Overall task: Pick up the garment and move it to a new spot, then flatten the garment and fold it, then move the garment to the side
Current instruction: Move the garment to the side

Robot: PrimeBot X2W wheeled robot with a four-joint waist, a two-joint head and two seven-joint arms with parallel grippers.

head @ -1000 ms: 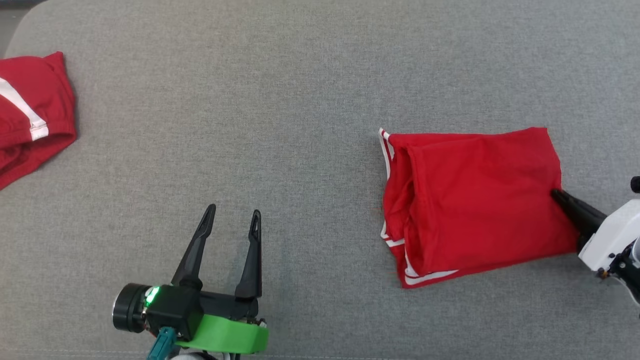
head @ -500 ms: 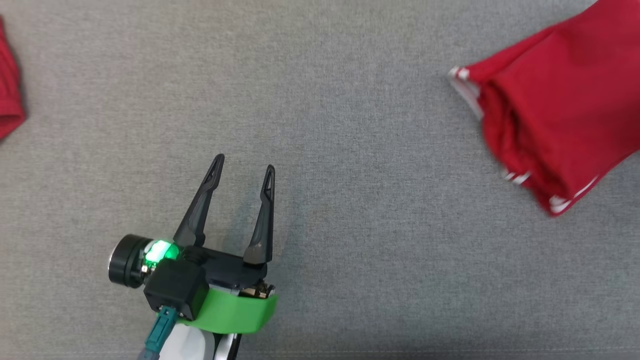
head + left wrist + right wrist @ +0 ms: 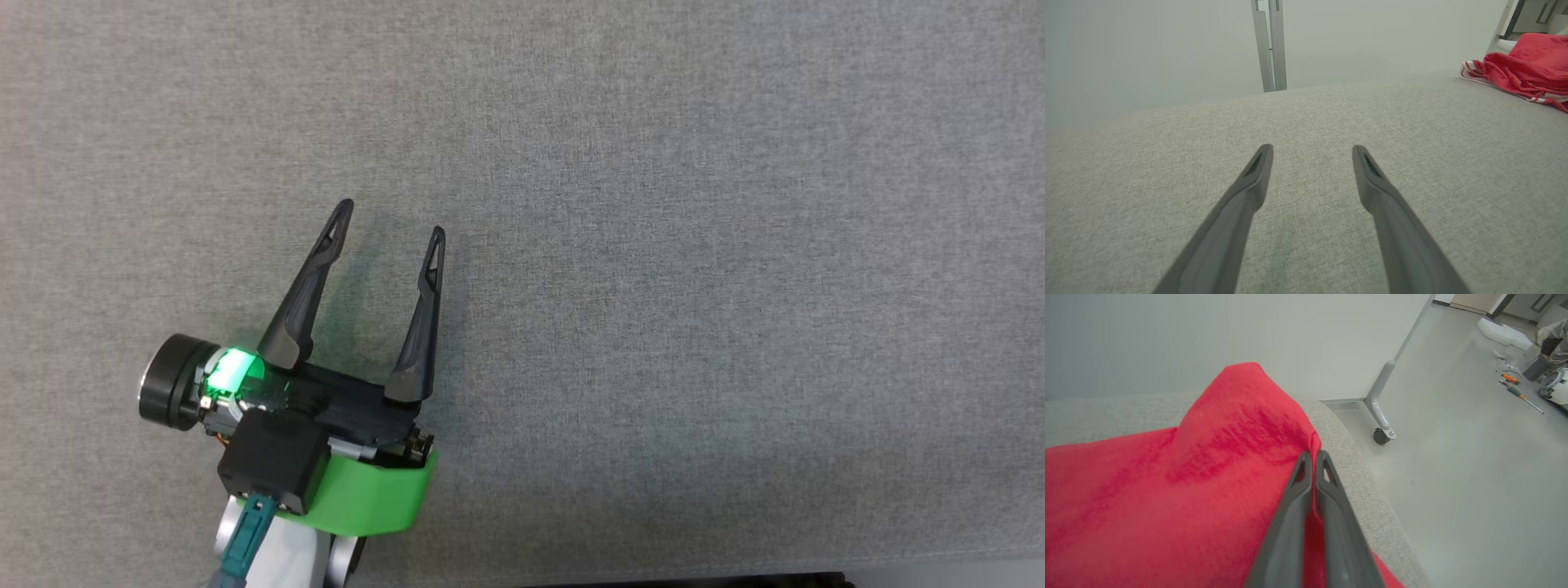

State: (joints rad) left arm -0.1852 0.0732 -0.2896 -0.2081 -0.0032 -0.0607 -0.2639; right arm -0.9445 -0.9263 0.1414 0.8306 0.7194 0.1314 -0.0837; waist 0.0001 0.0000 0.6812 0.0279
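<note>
- The left gripper (image 3: 391,219) has two long, black, tapering fingers (image 3: 302,298), each with a narrow slot near the tip.
- Its black base carries a glowing green light (image 3: 229,371) and a round black cap (image 3: 167,392).
- A bright green band (image 3: 367,498) rings the wrist, next to a white forearm (image 3: 286,563).
- A teal plug (image 3: 249,539) enters a black box (image 3: 273,469).
- The right gripper (image 3: 1313,455) has dark grey fingers, slotted likewise.

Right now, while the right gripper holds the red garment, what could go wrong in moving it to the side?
1. The right gripper is shut on just a small pinch near the red garment's edge, so the cloth might slip out or the fold might open.
2. The garment lies close to the grey surface's rounded edge, with the floor beyond. If pulled further, it could slide off.
</note>
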